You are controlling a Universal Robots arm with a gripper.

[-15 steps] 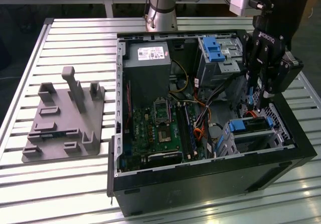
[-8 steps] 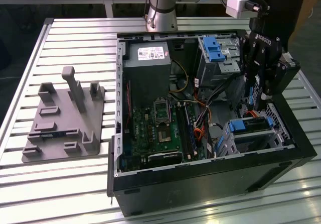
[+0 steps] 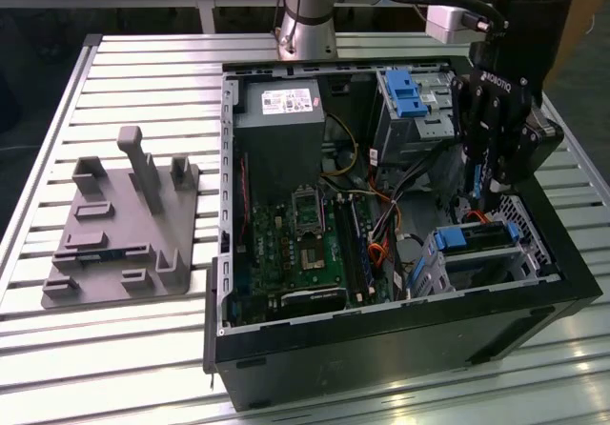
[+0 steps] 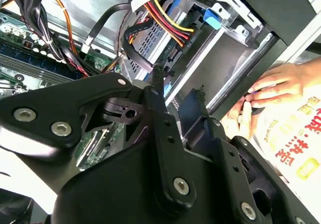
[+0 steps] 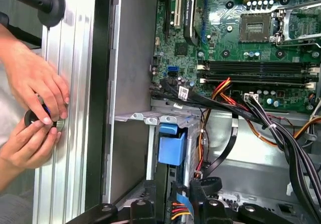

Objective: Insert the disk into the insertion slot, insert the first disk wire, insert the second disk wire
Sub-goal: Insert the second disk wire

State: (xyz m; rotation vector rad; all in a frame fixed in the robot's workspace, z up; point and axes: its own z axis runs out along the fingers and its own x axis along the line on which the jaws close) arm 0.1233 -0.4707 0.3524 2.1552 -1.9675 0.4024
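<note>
The disk (image 3: 479, 240) already lay in the insertion slot (image 3: 500, 271), its blue carrier frame (image 3: 451, 239) at the cage mouth. It sat near the corner of the open computer case (image 3: 381, 349) at the exterior view's right. I judged the first step done and a wire step in hand. The gripper (image 3: 477, 204) hung just over the rear of the disk. In the first wrist view a disk wire (image 5: 176, 213), a plug trailing red, yellow and orange leads, sat between the fingers (image 5: 205, 190). They stood apart, not pressed on it, and I could not tell whether this was the first or the second wire. Seating it would, I thought, call for the plug squared to the disk's socket and a straight, gentle push, clear of the loose black cables (image 5: 281, 133) nearby. The exterior view gave the layout: the case on the slatted tabletop (image 3: 124, 368), a grey fixture plate (image 3: 114, 234) well apart toward the exterior view's left, and the taller bay with the blue latch (image 3: 405, 96) near the gripper. The first wrist view gave close detail: the motherboard (image 5: 241, 28) and a person's hands (image 5: 32, 108) holding a small dark round thing beside the case.
</note>
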